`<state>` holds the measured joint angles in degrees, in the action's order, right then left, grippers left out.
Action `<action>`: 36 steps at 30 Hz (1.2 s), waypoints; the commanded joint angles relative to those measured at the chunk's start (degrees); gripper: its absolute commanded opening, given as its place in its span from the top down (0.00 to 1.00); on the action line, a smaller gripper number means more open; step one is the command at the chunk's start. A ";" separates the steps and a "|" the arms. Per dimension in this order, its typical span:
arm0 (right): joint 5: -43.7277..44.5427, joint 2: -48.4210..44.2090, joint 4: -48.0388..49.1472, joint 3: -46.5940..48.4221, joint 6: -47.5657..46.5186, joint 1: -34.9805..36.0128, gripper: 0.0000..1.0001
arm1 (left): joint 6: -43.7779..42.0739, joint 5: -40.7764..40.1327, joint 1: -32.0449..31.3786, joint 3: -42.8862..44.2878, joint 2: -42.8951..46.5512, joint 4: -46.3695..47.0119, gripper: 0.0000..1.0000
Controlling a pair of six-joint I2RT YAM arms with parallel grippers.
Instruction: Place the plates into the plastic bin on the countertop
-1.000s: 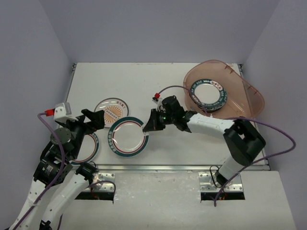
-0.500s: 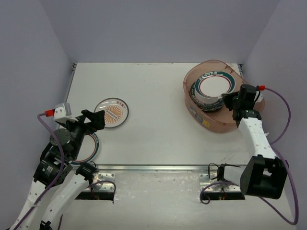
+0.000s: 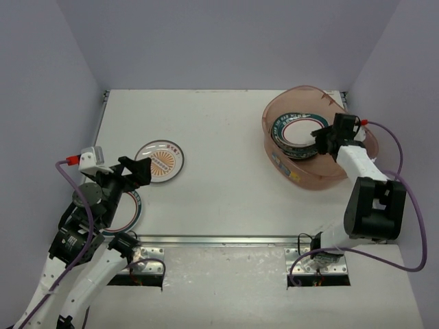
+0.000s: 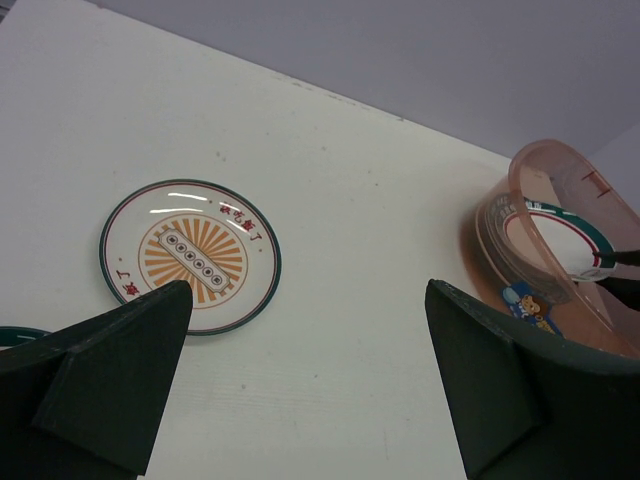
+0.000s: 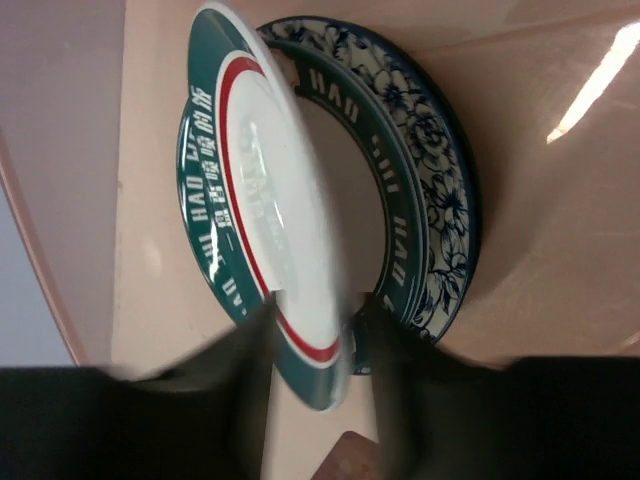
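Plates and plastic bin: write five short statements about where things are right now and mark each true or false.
1. The orange sunburst plate lies on the countertop, outside the plastic bin. True.
2. The plastic bin holds no plates. False: a stack lies in it, with a teal-rimmed plate uppermost.
3. The left fingers stand wide apart with nothing between them. True.
4. The right fingers hang over the orange sunburst plate. False: they sit on either side of the teal-rimmed plate's rim, inside the bin.
5. The blue floral plate tops the stack. False: it lies beneath the teal-rimmed ones.
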<state>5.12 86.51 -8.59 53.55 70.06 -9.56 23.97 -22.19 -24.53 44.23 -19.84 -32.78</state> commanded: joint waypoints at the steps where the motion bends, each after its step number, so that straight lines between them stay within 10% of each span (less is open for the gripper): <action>1: -4.77 1.03 -1.66 7.67 -1.71 0.25 0.12 | -1.03 0.60 0.36 -0.02 -0.81 2.53 0.00; 8: -0.47 2.96 -32.10 21.20 -5.03 1.77 0.01 | -0.86 -0.18 0.36 -0.02 -1.07 2.37 0.00; 20: -11.07 -16.37 0.27 17.69 -33.46 28.81 0.01 | 2.44 -8.03 0.44 1.06 -1.51 -0.94 0.00; 27: -19.03 -0.83 1.47 25.26 -37.71 47.27 0.01 | 4.68 -12.73 0.56 1.41 0.21 -2.74 0.00; 36: -25.61 27.51 9.15 31.67 -30.25 51.31 0.01 | 5.59 -14.82 0.72 1.48 1.47 -3.79 0.00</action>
<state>-18.66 106.89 -3.55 81.56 37.52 40.68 28.97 -35.51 -24.38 44.21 -18.84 -36.93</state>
